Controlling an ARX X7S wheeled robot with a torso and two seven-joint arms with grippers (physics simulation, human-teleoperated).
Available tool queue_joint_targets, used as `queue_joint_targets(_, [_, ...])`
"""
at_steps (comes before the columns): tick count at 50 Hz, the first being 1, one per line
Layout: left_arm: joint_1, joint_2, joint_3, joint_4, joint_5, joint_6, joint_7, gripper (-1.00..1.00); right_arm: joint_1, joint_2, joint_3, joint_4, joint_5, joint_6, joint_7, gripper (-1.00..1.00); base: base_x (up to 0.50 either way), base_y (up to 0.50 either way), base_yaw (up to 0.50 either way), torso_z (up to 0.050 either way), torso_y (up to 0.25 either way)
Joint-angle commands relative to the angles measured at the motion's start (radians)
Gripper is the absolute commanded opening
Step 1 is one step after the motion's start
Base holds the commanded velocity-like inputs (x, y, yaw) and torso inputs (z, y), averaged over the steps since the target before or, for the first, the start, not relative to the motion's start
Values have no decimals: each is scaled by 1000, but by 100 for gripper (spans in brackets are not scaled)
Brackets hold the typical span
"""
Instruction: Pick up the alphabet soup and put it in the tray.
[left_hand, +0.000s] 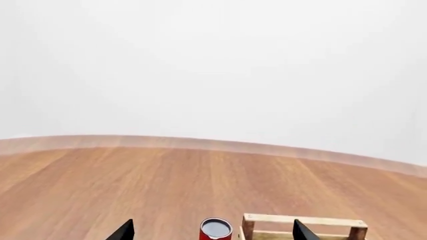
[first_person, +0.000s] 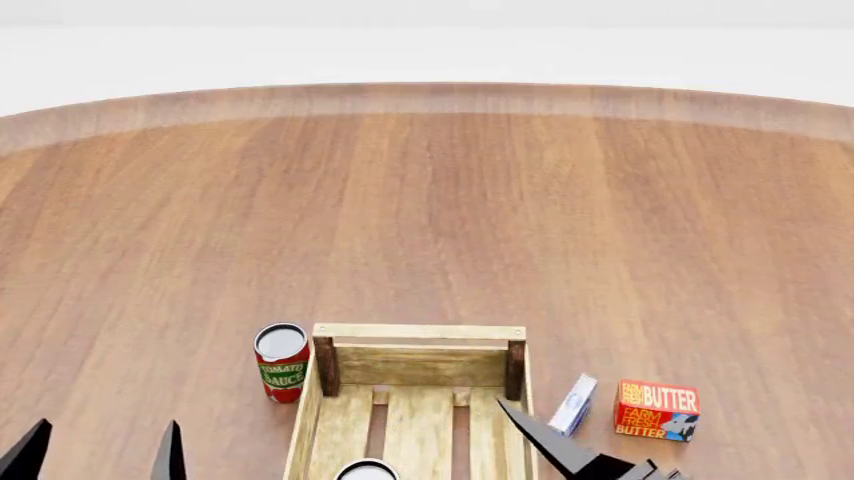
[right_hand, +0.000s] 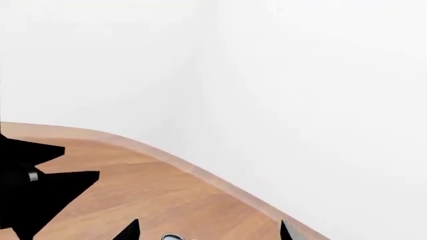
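A wooden desk (first_person: 427, 200) fills the head view, and much sits cut off at its near edge. The alphabet soup (first_person: 366, 469) shows only as a silver-white lid rim at the bottom border, standing inside the tray (first_person: 418, 332); its label is hidden. One tray is visible, a light slatted crate whose near half is cut off. Just left of the tray's far left corner stands one red can (first_person: 282, 362) with a green label reading "Tomato Sauce". To the right of the tray lies one box (first_person: 657, 409) reading "Farm Fresh Butter", and between it and the tray a small white and blue carton (first_person: 574, 403), its print too small to read. The left pincer (first_person: 96, 452) shows two dark fingertips spread apart, holding nothing. The right pincer (right_hand: 208, 230) is also spread, fingertips either side of a sliver of silver lid, not pinching it.
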Motion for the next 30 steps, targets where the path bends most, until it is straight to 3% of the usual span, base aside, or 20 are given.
queue_joint_targets(1, [9,-10,1,33,-5,-3,-5,100,-31,33,27,-58,-34,-27,63,100,0,0,0,0,0])
queue_joint_targets(30, [29,-47,-16,145,-35,-25,-34,100,-68,78,42,-154,-103,0,136,100,0,0,0,0,0])
